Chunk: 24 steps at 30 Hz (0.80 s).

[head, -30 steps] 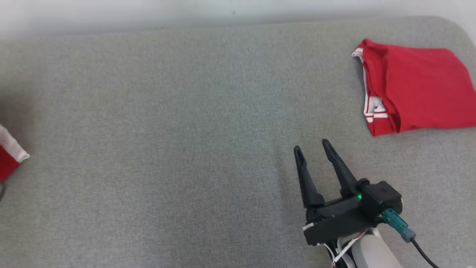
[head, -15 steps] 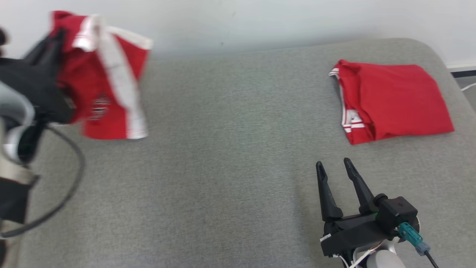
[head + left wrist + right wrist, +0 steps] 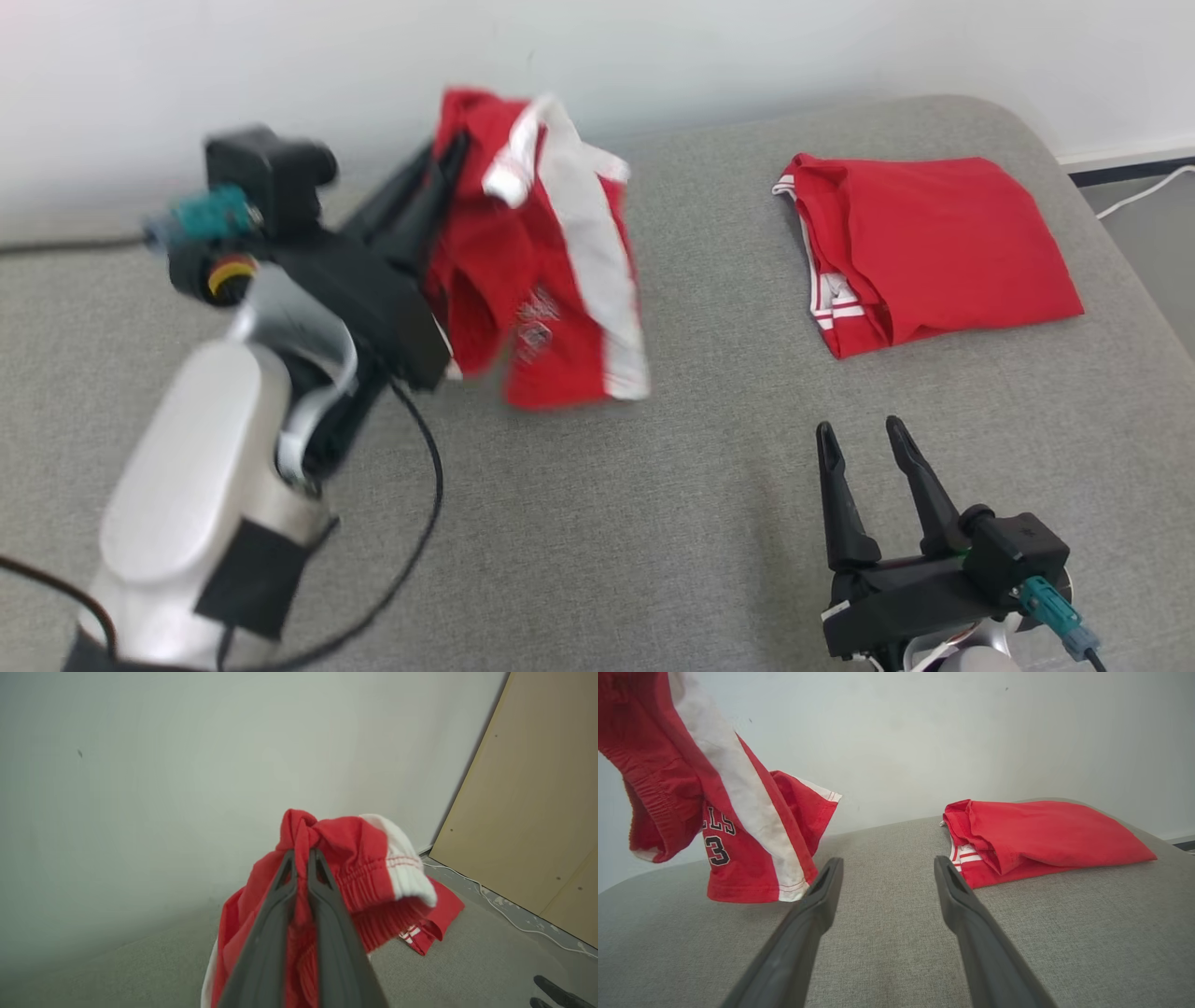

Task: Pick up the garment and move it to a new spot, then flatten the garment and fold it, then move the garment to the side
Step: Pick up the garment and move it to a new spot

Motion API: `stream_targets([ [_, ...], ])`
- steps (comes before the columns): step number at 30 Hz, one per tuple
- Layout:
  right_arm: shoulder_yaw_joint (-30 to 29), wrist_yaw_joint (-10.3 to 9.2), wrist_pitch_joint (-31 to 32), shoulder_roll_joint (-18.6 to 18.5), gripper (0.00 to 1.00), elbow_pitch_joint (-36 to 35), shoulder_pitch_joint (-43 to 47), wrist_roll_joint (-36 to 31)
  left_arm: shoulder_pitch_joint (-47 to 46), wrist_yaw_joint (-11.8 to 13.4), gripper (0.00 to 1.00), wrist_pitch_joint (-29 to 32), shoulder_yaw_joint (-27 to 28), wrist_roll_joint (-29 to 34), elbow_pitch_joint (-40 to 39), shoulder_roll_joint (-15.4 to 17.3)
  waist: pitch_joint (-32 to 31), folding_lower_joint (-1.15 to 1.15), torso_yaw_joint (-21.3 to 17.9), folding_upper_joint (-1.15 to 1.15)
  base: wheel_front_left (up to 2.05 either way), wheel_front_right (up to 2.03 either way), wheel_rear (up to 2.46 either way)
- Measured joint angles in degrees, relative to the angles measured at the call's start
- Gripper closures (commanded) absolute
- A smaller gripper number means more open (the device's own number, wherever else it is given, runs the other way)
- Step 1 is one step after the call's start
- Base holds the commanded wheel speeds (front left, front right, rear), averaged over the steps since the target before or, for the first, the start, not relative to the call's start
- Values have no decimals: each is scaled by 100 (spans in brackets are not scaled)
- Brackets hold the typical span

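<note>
The garment (image 3: 546, 261) is a pair of red shorts with white side stripes, hanging in the air above the grey cushion. My left gripper (image 3: 448, 154) is shut on its bunched waistband (image 3: 303, 835), and the legs dangle below (image 3: 738, 826). In the left wrist view the two fingers (image 3: 275, 924) pinch the red cloth between them. My right gripper (image 3: 864, 439) stands open low at the right, above the cushion, with nothing between its fingers (image 3: 817, 905).
A folded red shirt (image 3: 924, 247) with white trim lies at the back right of the grey cushion (image 3: 653, 523) and is seen beyond my right fingers (image 3: 1041, 835). A pale wall runs behind. A white cable (image 3: 504, 910) lies on the floor by a wooden panel (image 3: 537, 798).
My left arm has swung in from the left with the shorts, carrying them right toward the cushion's middle. The head camera has shifted too. The right gripper has stayed open.
</note>
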Motion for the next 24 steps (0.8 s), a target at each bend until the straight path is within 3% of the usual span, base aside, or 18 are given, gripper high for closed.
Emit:
stream_targets([
  [4, -101, 0, 0, 1, 0, -31, 34, -26, 643, 38, 100, -49, -193, 45, -216, 47, 26, 0, 107, 0, 0, 0, 0],
  [12, -56, 0, 0, 2, 0, 37, 76, -104, 1626, -66, 100, -96, -475, 154, -248, 503, 17, 0, 404, 0, 0, 0, 0],
  [15, -37, 0, 0, 2, 0, 74, 72, -132, 1878, -62, 100, -197, -511, 325, -181, 713, -11, 0, 503, 0, 0, 0, 0],
  [24, 3, 0, 1, 3, 0, 140, 129, -143, 2468, -15, 100, -550, -641, 463, 393, 933, -188, 0, 654, 0, 0, 0, 0],
])
